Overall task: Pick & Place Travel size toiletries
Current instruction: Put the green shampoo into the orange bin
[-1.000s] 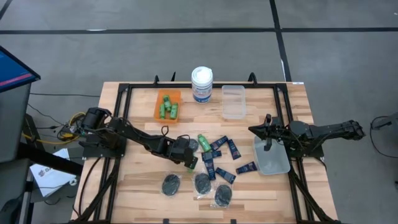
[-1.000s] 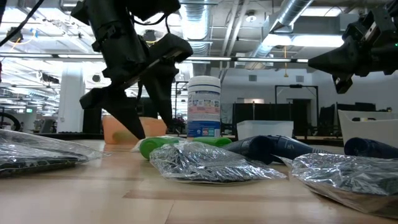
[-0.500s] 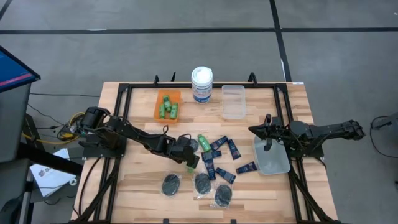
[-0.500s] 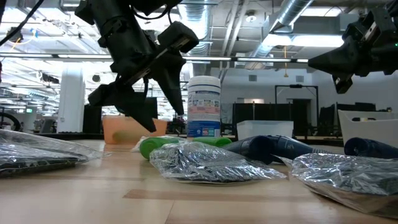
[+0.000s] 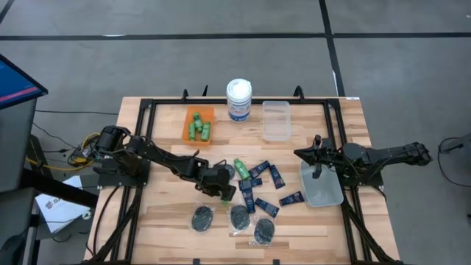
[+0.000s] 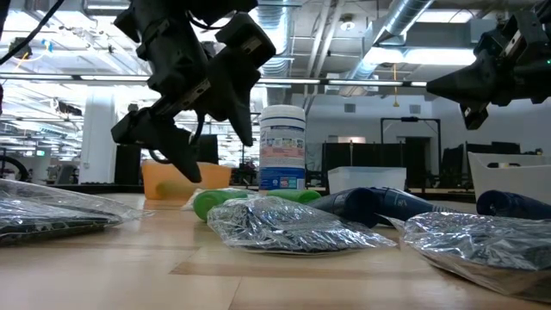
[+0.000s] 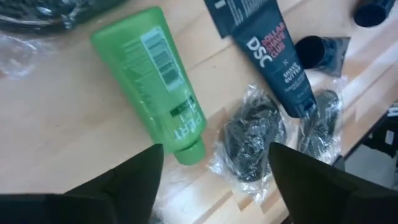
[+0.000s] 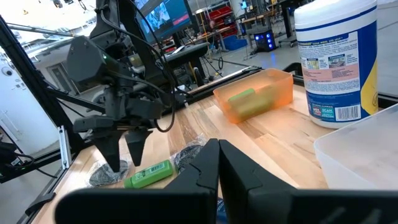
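Travel size toiletries lie loose on the wooden table: two green bottles on their sides, several navy tubes and black discs in clear packets. My left gripper hovers open just above the table, slanting down over one of the green bottles, touching nothing. My right gripper waits shut at the right, level and raised, beside a clear bin.
At the back, an orange bin holds several green bottles. A white canister and a second clear bin stand beside it. A black frame borders the table.
My left gripper has stayed above the same spot by the green bottles. Its wrist has turned and tipped, and its fingers have spread a little wider. The toiletries have not moved.
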{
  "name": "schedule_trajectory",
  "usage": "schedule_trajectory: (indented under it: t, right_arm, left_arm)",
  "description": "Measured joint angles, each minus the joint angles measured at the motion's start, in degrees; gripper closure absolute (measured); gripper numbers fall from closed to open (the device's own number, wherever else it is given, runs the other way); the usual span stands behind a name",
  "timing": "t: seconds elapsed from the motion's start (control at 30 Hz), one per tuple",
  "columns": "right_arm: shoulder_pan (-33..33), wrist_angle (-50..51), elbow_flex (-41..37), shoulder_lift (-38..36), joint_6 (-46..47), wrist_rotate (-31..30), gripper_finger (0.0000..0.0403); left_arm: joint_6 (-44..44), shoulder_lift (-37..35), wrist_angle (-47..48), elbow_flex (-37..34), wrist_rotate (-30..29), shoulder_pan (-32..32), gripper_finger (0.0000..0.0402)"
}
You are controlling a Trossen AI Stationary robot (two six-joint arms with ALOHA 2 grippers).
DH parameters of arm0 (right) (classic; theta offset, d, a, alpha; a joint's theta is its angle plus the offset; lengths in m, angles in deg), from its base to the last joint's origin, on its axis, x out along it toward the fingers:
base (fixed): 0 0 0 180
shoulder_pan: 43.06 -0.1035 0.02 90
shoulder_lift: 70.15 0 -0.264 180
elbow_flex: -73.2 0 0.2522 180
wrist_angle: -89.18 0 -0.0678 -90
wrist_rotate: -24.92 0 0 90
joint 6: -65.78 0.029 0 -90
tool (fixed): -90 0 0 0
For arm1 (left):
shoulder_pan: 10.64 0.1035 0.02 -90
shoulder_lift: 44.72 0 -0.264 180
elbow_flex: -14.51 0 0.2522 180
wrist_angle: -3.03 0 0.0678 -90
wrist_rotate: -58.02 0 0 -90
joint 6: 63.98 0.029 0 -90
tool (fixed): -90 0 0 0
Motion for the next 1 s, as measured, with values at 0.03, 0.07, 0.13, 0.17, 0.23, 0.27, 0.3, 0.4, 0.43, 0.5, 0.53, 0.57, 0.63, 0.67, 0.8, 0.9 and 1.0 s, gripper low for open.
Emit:
schedule_trajectory:
  t: [0.03,0.07,0.13,0.17,0.23,0.27,0.3,0.4,0.43,0.5,0.53,0.57,0.63,0.67,0.8,0.9,1.0]
  right_arm:
    - [0.0,0.0,0.0,0.0,0.0,0.0,0.0403]
    - [0.0,0.0,0.0,0.0,0.0,0.0,0.0403]
    - [0.0,0.0,0.0,0.0,0.0,0.0,0.0403]
    - [0.0,0.0,0.0,0.0,0.0,0.0,0.0403]
    - [0.0,0.0,0.0,0.0,0.0,0.0,0.0403]
    - [0.0,0.0,0.0,0.0,0.0,0.0,0.0403]
    - [0.0,0.0,0.0,0.0,0.0,0.0,0.0403]
    - [0.0,0.0,0.0,0.0,0.0,0.0,0.0403]
    - [0.0,0.0,0.0,0.0,0.0,0.0,0.0403]
    - [0.0,0.0,0.0,0.0,0.0,0.0,0.0403]
    - [0.0,0.0,0.0,0.0,0.0,0.0,0.0403]
    - [0.0,0.0,0.0,0.0,0.0,0.0,0.0403]
    - [0.0,0.0,0.0,0.0,0.0,0.0,0.0403]
    - [0.0,0.0,0.0,0.0,0.0,0.0,0.0403]
    - [0.0,0.0,0.0,0.0,0.0,0.0,0.0403]
    - [0.0,0.0,0.0,0.0,0.0,0.0,0.0403]
    - [0.0,0.0,0.0,0.0,0.0,0.0,0.0403]
  left_arm:
    - [0.1,0.0,-0.1,0.0,0.4,0.0,0.0095]
    - [0.1,0.0,-0.1,0.0,0.7,0.0,0.0085]
    - [-0.2,0.0,-0.1,0.0,1.0,0.0,0.0068]
    - [-0.7,0.0,-0.1,0.0,1.2,0.2,0.006]
    - [-1.5,0.0,0.2,0.0,1.2,0.8,0.0049]
    - [-2.2,0.0,0.4,0.0,1.1,1.1,0.0045]
    - [-2.6,0.0,0.8,0.0,0.7,1.4,0.0043]
    - [-3.9,0.0,3.2,0.1,-0.4,2.4,0.0042]
    - [-4.0,0.0,4.1,0.1,-0.5,2.8,0.0044]
    - [-4.2,0.0,6.2,0.1,-0.9,3.4,0.0047]
    - [-4.3,0.0,7.0,0.1,-1.4,3.5,0.0049]
    - [-4.7,0.0,7.5,0.1,-2.0,3.7,0.0051]
    - [-5.9,0.0,7.8,0.1,-3.7,3.8,0.0054]
    - [-6.8,0.0,7.7,0.1,-4.4,3.8,0.0054]
    - [-9.0,0.0,8.0,0.1,-6.7,3.3,0.0055]
    - [-9.8,0.0,8.1,0.1,-6.9,3.0,0.0056]
    - [-10.0,0.0,8.1,0.1,-7.9,2.5,0.0056]
